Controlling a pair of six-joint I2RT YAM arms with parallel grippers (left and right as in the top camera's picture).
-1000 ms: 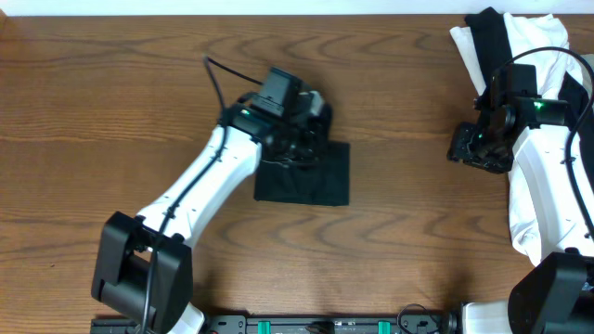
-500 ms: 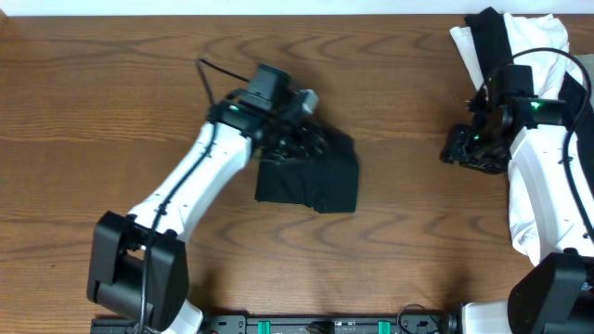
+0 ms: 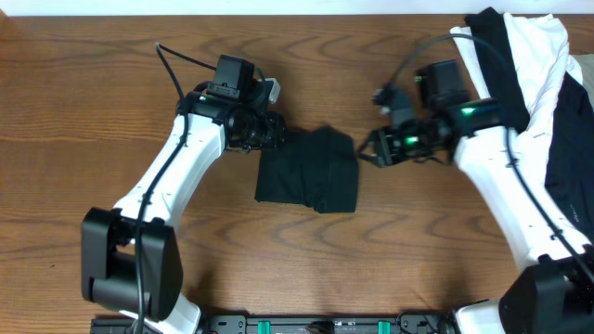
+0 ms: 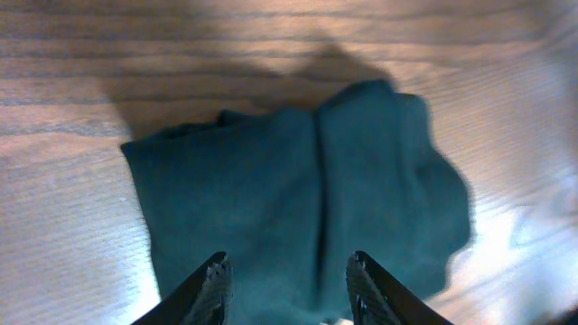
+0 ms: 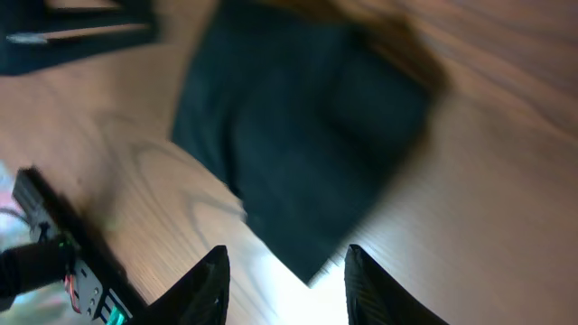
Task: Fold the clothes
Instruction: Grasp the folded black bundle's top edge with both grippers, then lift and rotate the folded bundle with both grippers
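Observation:
A folded black garment (image 3: pixel 309 182) lies in the middle of the wooden table; it also shows in the left wrist view (image 4: pixel 298 199) and in the right wrist view (image 5: pixel 302 126). My left gripper (image 3: pixel 271 132) is open and empty just off the garment's upper left corner; its fingers (image 4: pixel 287 266) frame the fabric. My right gripper (image 3: pixel 369 154) is open and empty just right of the garment; its fingers (image 5: pixel 287 262) hover over the garment's corner. A pile of black and white clothes (image 3: pixel 534 56) lies at the far right.
The pile of clothes reaches down along the table's right edge (image 3: pixel 575 167). A black rail (image 3: pixel 325 325) runs along the front edge. The left arm's cable (image 3: pixel 176 60) loops above the table at the upper left.
My left gripper let go of the garment and drew back to the upper left. My right gripper swung left from the pile to the garment's right edge. The garment's right side shifted slightly.

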